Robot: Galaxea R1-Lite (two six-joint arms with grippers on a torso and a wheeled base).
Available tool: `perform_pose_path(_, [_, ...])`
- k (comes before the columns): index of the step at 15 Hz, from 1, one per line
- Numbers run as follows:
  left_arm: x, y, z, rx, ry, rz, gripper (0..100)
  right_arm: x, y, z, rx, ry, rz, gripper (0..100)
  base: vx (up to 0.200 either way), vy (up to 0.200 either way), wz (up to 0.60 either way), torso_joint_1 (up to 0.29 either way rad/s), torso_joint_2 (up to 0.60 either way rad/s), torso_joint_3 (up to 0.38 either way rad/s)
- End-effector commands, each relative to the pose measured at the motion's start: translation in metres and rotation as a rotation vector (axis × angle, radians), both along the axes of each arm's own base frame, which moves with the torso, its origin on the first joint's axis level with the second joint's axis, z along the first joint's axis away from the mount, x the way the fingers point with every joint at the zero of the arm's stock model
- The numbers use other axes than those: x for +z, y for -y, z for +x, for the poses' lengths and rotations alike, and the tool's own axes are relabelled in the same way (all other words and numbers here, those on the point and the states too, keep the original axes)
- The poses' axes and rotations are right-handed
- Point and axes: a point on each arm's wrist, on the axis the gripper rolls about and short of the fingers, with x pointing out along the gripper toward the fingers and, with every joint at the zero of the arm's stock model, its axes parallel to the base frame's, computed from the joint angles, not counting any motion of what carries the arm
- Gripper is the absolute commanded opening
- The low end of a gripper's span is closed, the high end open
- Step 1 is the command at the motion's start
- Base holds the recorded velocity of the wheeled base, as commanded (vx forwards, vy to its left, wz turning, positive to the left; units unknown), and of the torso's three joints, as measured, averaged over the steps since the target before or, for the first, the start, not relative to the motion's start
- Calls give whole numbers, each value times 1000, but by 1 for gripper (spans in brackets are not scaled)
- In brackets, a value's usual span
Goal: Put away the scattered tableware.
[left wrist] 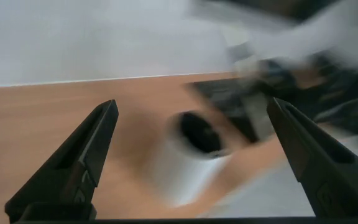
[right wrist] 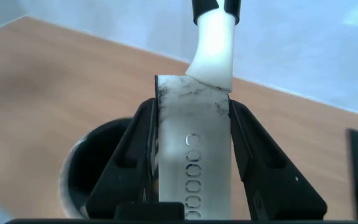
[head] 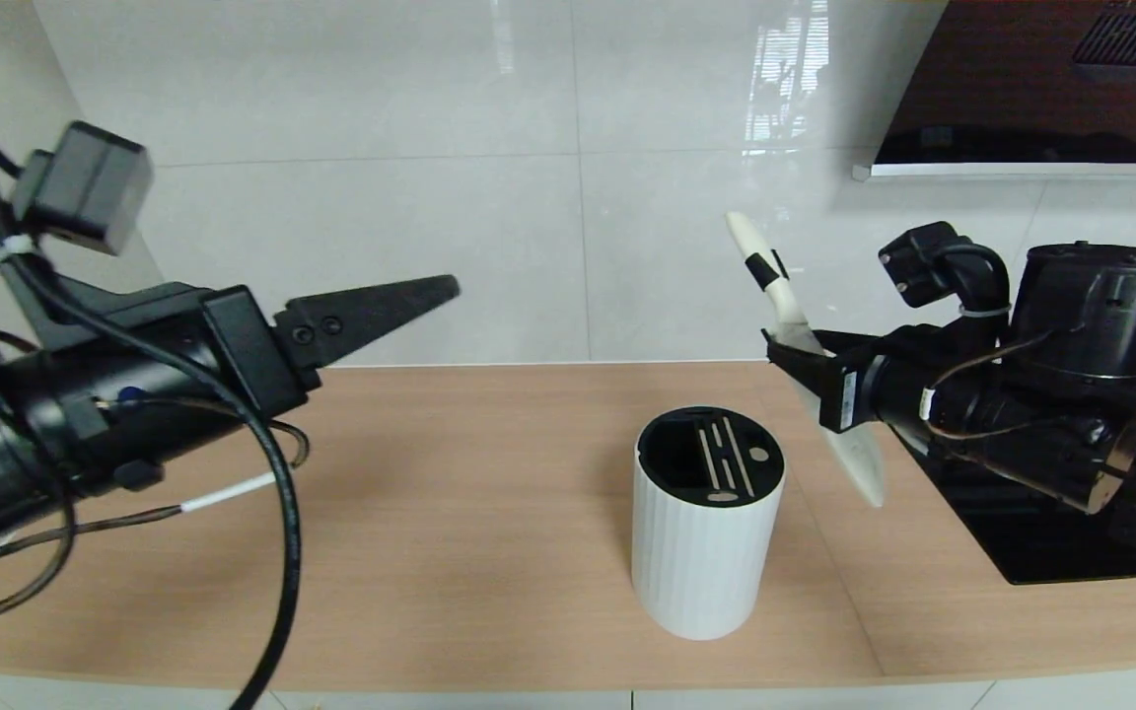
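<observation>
A white ribbed cylindrical holder (head: 705, 523) with a black slotted top stands on the wooden counter (head: 450, 552); it also shows blurred in the left wrist view (left wrist: 188, 155) and as a dark rim (right wrist: 95, 162) in the right wrist view. My right gripper (head: 797, 357) is shut on a white knife (head: 829, 404), blade pointing down to the right of the holder, cream handle (head: 760, 261) up. The blade (right wrist: 194, 155) sits clamped between the fingers. My left gripper (left wrist: 191, 152) hangs open at the left, above the counter, holding nothing; its upper finger (head: 371, 311) juts out.
A black cooktop (head: 1031, 532) is set into the counter at the right, under my right arm. A dark range hood (head: 1031, 89) hangs at the upper right. White tiled wall (head: 529, 197) stands behind. Bare wood lies left of and in front of the holder.
</observation>
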Motion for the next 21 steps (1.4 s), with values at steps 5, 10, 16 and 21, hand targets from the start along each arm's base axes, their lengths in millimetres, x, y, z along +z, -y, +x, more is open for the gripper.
perform_pose_path(5, [-40,56,58,-221,-70,-60,100,-5,-45,-33,109,-51,1,0,0,0,0,0,0,0])
perform_pose_path(10, [-63,71,72,-233,-104,-40,100,-4,-74,-53,162,-74,46,0,0,0,0,0,0,0])
perform_pose_path(16, [-68,78,85,-193,-43,-70,100,-17,-93,-63,196,-99,15,0,0,0,0,0,0,0])
perform_pose_path(21, [-68,86,81,-219,-43,-70,100,-19,-96,-65,195,-99,14,0,0,0,0,0,0,0])
